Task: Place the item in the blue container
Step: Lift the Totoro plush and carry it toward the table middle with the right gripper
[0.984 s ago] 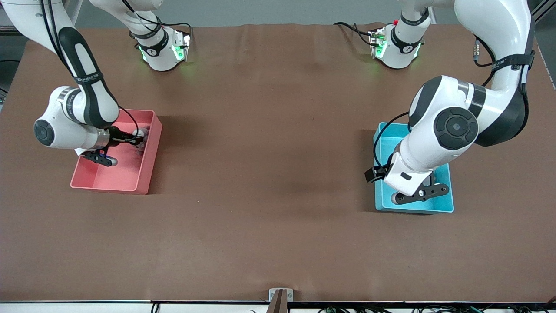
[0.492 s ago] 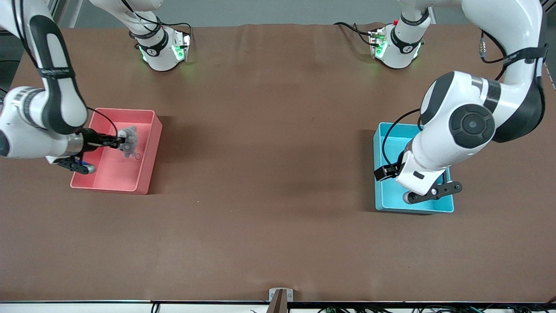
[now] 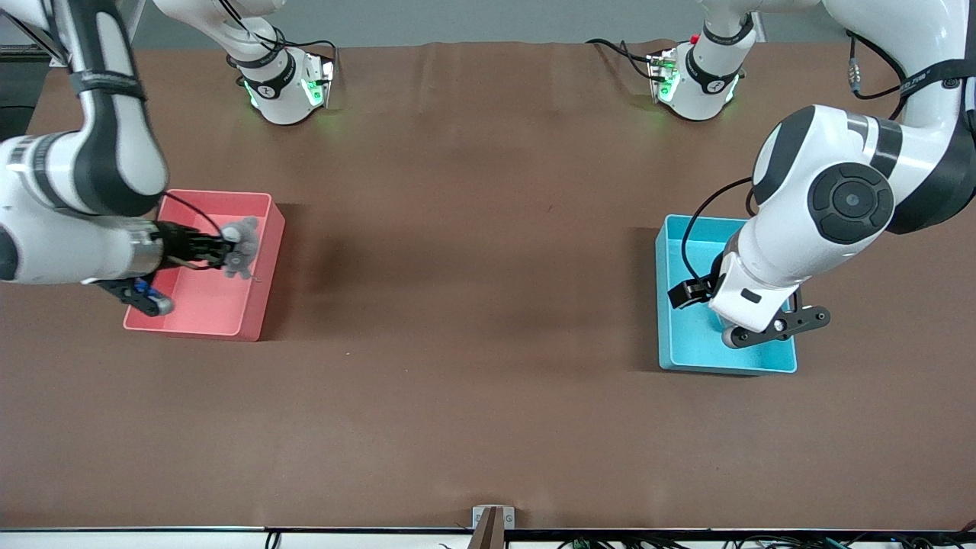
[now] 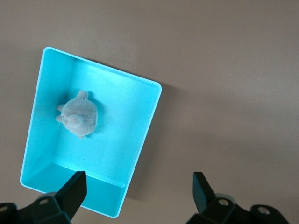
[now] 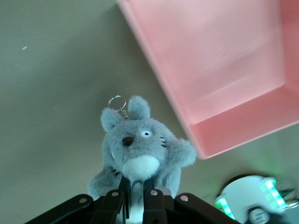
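The right gripper [image 3: 226, 251] pinches a grey plush toy [image 3: 242, 245] by its belly, up over the pink bin [image 3: 255, 305]. The left gripper [image 3: 772, 324] hangs spread wide and empty over the blue container [image 3: 675, 354], which sits at the left arm's end and already holds another plush [image 4: 78, 119]. To do this well, lift the toy clear of the pink wall, carry it level across the table [image 3: 473, 305], and move the left arm aside first.

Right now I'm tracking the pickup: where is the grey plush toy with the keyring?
The grey plush toy hangs in the shut right pincer above the pink bin, at the right arm's end of the table.
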`<state>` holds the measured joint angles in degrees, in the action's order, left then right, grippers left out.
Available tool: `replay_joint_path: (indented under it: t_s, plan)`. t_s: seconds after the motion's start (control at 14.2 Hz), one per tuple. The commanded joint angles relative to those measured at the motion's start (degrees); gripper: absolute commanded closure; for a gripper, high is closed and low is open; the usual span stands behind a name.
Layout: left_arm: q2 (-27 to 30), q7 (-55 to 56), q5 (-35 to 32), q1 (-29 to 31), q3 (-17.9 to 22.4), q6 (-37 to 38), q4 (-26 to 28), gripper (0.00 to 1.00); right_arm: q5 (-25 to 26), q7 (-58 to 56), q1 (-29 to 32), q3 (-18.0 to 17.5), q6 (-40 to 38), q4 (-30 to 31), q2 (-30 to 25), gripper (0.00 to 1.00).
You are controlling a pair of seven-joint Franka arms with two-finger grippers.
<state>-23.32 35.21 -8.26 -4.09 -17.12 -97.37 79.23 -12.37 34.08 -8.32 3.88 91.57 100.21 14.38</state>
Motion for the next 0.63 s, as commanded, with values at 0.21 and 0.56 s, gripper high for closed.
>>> replay_joint_path:
  t_s: [0.21, 0.56]
  plan:
    - [0.56, -1.2, 0.79, -0.22, -0.98, 0.86, 0.14, 0.0, -2.4, 18.54, -11.61, 0.07, 8.69, -0.1, 0.47, 1.0]
    - [0.64, -1.29, 4.04, 0.93, -0.81, 1.38, 0.31, 0.0, -2.48, 35.6, -22.08, 0.07, 23.53, -0.37, 6.44, 1.0]
